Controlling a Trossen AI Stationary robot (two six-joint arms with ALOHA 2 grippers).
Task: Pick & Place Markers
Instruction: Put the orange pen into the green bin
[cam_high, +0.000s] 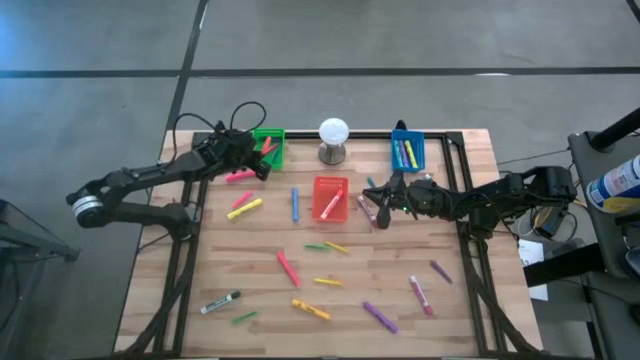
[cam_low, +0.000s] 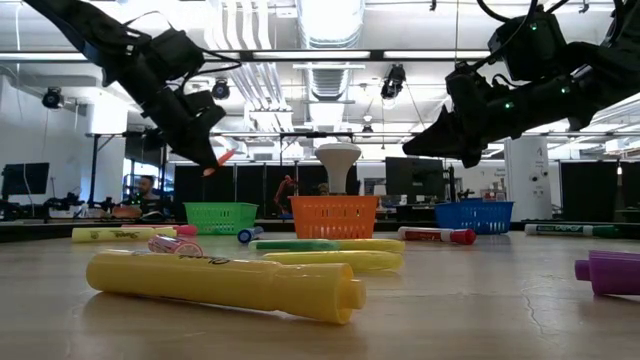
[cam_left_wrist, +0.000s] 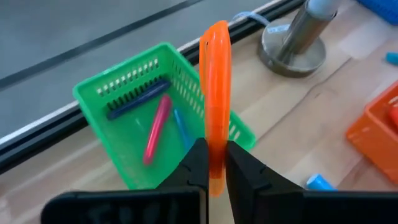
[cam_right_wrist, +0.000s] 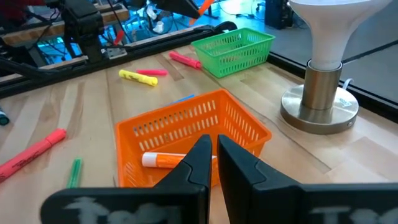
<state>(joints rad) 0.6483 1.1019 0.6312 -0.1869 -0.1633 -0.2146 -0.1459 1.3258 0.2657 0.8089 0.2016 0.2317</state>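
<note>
Clamped between the left tool's (cam_left_wrist: 211, 163) closed fingers, an orange marker (cam_left_wrist: 215, 93) slants above the green bin (cam_left_wrist: 149, 118), which only the left wrist view shows already holding a pink and two blue markers. Judged light, stiff and slick-barrelled, it is best gripped mid-barrel, as here. Outward, the right tool (cam_right_wrist: 211, 155) hangs shut and empty beside the orange bin (cam_right_wrist: 186, 127); the high view shows the remaining markers (cam_high: 310, 309) scattered over the tabletop (cam_high: 470, 330).

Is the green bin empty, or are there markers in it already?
Not empty. The left wrist view shows the green bin holding a pink marker and two blue ones.
</note>
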